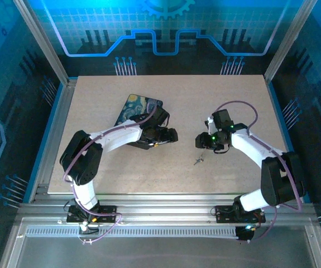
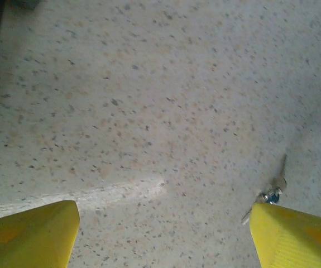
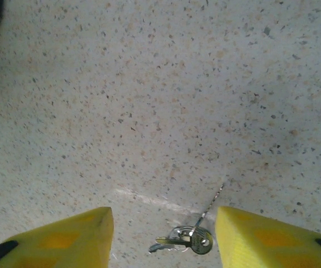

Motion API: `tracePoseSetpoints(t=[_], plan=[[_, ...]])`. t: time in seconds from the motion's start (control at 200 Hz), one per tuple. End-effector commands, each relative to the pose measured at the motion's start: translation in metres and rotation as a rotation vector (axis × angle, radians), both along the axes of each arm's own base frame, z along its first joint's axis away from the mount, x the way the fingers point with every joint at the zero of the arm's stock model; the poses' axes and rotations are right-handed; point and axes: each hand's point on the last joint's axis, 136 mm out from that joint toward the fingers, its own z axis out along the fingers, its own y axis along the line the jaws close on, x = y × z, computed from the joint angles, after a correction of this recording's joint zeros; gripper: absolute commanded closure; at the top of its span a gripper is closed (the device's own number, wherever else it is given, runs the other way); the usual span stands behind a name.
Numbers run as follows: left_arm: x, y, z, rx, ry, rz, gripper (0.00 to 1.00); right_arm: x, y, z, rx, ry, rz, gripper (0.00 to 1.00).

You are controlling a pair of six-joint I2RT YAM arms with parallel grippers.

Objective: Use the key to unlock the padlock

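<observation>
Yellow fingers [image 3: 65, 240] of the right gripper [image 3: 163, 237] stood wide apart and held nothing, low over the table [image 3: 149, 100]. Between them, nearer the right-hand finger, lay the key [image 3: 187, 242], flat on its ring [image 3: 178, 231], with a thin chain [image 3: 211, 204] trailing away. To lift it well, the gripper probably needed to drop straight down, centre on the key's head and close slowly — a flat sliver slips easily on a hard top. Further out, the left gripper [image 2: 163, 234] was likewise spread and empty near the painted box [image 1: 138, 109]. By its finger sat a tiny glinting thing [image 2: 271, 194] — perhaps the same key, though too blurred to tell.
</observation>
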Motion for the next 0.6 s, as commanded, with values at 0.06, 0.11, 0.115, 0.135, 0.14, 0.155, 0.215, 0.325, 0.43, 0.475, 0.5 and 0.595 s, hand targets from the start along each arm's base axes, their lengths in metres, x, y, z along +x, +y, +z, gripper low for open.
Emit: tracePoseSetpoints(t=[0.06,0.11,0.115,0.135,0.14,0.155,0.215,0.325,0.43,0.475,0.5,0.595], plan=[[0.016,0.051,-0.004,0.106,-0.006,0.191,0.18,-0.013,0.002,-0.014,0.043,0.068,-0.012,0.57],[0.017,0.066,-0.006,0.117,-0.003,0.231,0.18,-0.016,0.001,-0.018,0.037,0.08,-0.016,0.57],[0.017,0.068,-0.006,0.118,-0.002,0.235,0.18,-0.016,0.001,-0.018,0.036,0.08,-0.016,0.57],[0.017,0.074,-0.006,0.122,-0.003,0.248,0.18,-0.017,0.001,-0.019,0.034,0.086,-0.019,0.57],[0.017,0.076,-0.006,0.123,-0.003,0.251,0.18,-0.018,0.0,-0.02,0.033,0.088,-0.019,0.57],[0.018,0.08,-0.006,0.123,-0.004,0.263,0.18,-0.018,0.0,-0.02,0.03,0.092,-0.021,0.58],[0.019,0.096,-0.006,0.13,-0.004,0.292,0.18,-0.021,-0.001,-0.023,0.021,0.105,-0.025,0.58],[0.017,0.107,-0.002,0.12,-0.012,0.291,0.18,-0.026,-0.002,-0.029,0.016,0.128,-0.031,0.59],[0.015,0.098,0.002,0.08,-0.007,0.248,0.17,-0.03,-0.001,-0.036,0.013,0.153,-0.041,0.63],[0.014,0.095,0.003,0.065,-0.004,0.24,0.17,-0.033,0.0,-0.039,0.007,0.166,-0.041,0.64],[0.013,0.095,0.003,0.06,-0.004,0.239,0.17,-0.034,0.0,-0.04,0.0,0.169,-0.039,0.64],[0.011,0.094,0.006,0.048,-0.009,0.236,0.17,-0.039,-0.001,-0.045,-0.041,0.178,-0.034,0.64]])
